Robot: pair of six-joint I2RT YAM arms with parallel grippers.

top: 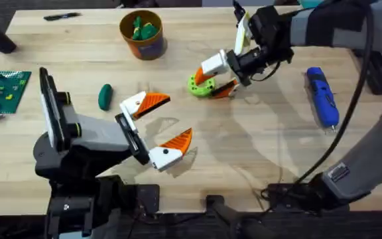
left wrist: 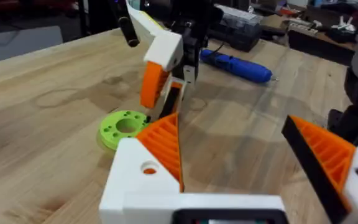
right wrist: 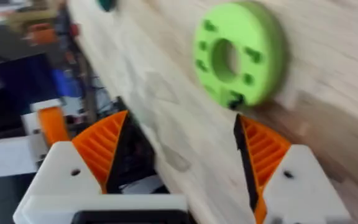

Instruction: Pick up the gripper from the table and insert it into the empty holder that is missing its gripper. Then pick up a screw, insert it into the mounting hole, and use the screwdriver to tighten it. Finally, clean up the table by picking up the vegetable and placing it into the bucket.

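My right gripper (top: pixel 212 78) reaches in from the right and hangs open just over a lime green disc (top: pixel 200 83) with holes; both its fingers carry orange ribbed tips (right wrist: pixel 263 146). The disc (right wrist: pixel 238 53) lies right beyond those tips. My left gripper (top: pixel 176 119) is open and empty over the table's middle front. The dark green vegetable (top: pixel 105 96) lies to its left. The bucket (top: pixel 142 34), holding leafy green pieces, stands at the back. The blue screwdriver (top: pixel 322 96) lies at the right. The gripper finger to be inserted already sits in its holder on my left gripper, and a black screw stands in the disc.
A green brick plate (top: pixel 2 89) lies at the left edge and a black marker (top: pixel 62 16) at the back left. The left wrist view shows the right gripper (left wrist: pixel 160 93) above the disc (left wrist: pixel 124 127), with the screwdriver (left wrist: pixel 235 65) behind it.
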